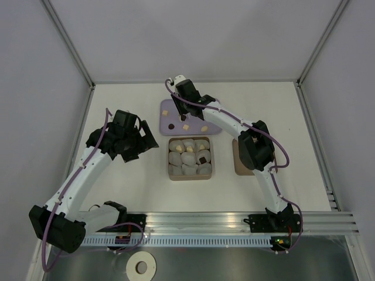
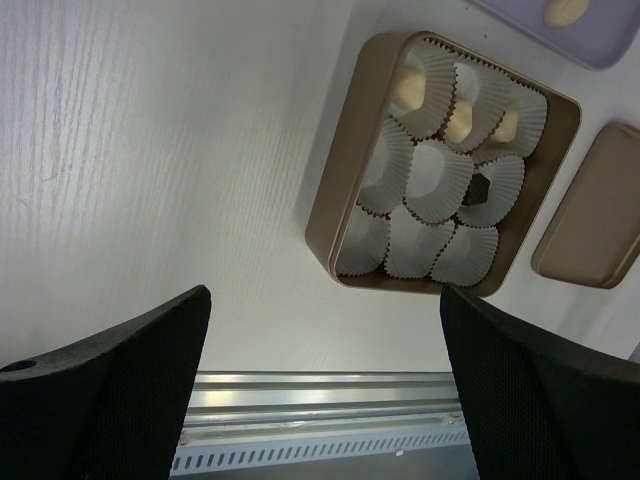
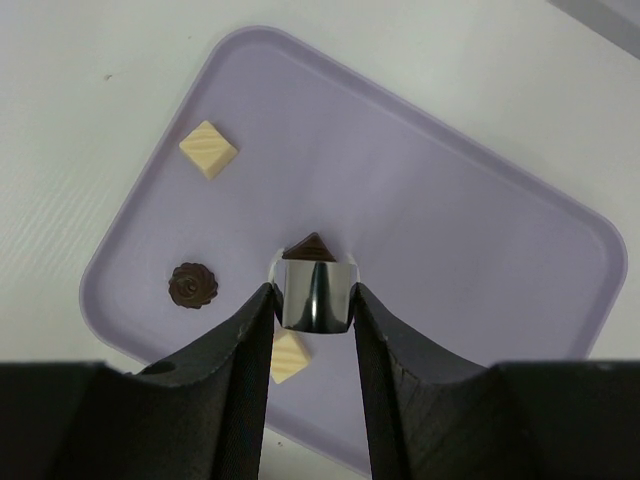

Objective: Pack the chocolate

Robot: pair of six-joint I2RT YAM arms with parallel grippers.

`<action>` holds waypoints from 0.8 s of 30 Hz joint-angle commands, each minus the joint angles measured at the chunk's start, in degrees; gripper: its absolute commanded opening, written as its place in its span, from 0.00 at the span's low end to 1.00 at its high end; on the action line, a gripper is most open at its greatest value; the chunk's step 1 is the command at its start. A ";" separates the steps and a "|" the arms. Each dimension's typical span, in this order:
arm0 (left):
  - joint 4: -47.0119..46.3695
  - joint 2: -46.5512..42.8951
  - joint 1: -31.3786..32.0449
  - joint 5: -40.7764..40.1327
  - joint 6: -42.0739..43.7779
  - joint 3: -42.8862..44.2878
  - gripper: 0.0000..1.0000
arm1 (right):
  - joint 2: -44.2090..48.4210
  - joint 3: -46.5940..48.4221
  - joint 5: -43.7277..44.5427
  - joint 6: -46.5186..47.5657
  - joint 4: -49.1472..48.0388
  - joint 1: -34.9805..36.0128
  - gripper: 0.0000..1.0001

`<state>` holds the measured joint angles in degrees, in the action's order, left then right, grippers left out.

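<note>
Roughly halfway: four chocolate pieces [image 2: 480, 190] sit in paper cups [image 2: 437, 180] in the box [image 2: 335, 170], four lie loose on the purple tray [image 3: 480, 250], right end effector [image 3: 312, 296] holds metal tongs over a fifth dark piece [image 3: 310, 246] there, left end effector [image 2: 322, 300] wide open, empty.

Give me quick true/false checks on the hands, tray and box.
The left hand is open and empty. True.
The box sits on the purple tray. False: it's on the table beside the tray.
Every paper cup is filled. False: several are empty.
The lid is off the box. True.
The right hand is over the box. False: it's over the tray, holding metal tongs over a dark piece.
</note>
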<state>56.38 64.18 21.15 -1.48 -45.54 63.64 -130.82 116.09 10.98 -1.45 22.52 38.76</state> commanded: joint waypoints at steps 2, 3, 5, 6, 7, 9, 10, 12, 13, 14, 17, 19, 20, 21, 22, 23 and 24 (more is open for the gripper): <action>-1.71 0.15 0.21 -0.99 1.86 -0.18 1.00 | -1.10 2.73 -0.09 0.05 -2.31 -0.35 0.42; -1.89 0.07 0.30 -0.99 1.94 -0.18 1.00 | -1.19 2.82 -0.08 -0.13 -2.22 -0.36 0.41; -1.80 0.07 0.21 -1.07 1.95 -0.18 1.00 | -1.19 3.09 -0.17 -0.13 -2.05 -0.44 0.41; -1.80 0.07 0.30 -1.07 2.03 -0.27 1.00 | -1.19 3.09 -0.09 -0.13 -2.13 -0.44 0.41; -1.89 0.07 0.30 -0.99 1.95 -0.27 1.00 | -1.10 2.91 -0.26 0.05 -2.31 -0.44 0.41; -1.80 -0.02 0.30 -0.90 1.86 -0.27 1.00 | -1.19 2.91 -0.26 0.22 -2.40 -0.53 0.41; -1.80 -0.11 0.30 -0.90 1.86 -0.35 1.00 | -1.19 2.82 -0.17 0.22 -2.31 -0.53 0.41; -1.89 -0.20 0.30 -0.90 1.86 -0.44 1.00 | -1.27 2.91 -0.44 0.22 -2.66 -0.44 0.41; -1.80 -0.29 0.30 -0.90 1.86 -0.44 1.00 | -1.45 2.91 -0.44 0.22 -2.83 -0.44 0.41; -1.80 -0.29 0.21 -0.90 1.86 -0.53 1.00 | -1.45 2.91 -0.52 0.22 -2.92 -0.44 0.40; -1.80 -0.37 0.21 -0.90 1.86 -0.71 1.00 | -1.54 3.00 -1.22 0.49 -3.45 -0.53 0.40; -1.80 -0.46 0.21 -0.90 1.68 -0.79 1.00 | -1.71 3.44 -1.23 0.49 -3.63 -0.53 0.39; -1.80 -0.46 0.21 -0.90 1.68 -0.79 1.00 | -1.71 3.61 -1.31 0.49 -3.71 -0.53 0.38; -1.80 -0.55 0.30 -0.90 1.59 -0.79 1.00 | -1.80 3.70 -1.49 0.49 -3.63 -0.62 0.38; -1.80 -0.46 0.30 -0.90 1.59 -0.71 1.00 | -1.80 3.61 -1.93 0.49 -3.54 -0.53 0.37; -1.89 -0.64 0.30 -0.90 1.59 -0.79 1.00 | -1.72 3.70 -2.02 0.40 -3.63 -0.53 0.36; -1.89 -0.64 0.30 -0.90 1.68 -0.71 1.00 | -1.71 3.61 -2.28 0.40 -3.45 -0.62 0.35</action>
<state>55.94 64.18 21.15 -1.48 -45.54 63.35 -131.85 117.14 10.11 -1.45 21.17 38.39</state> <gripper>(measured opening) 0.993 0.367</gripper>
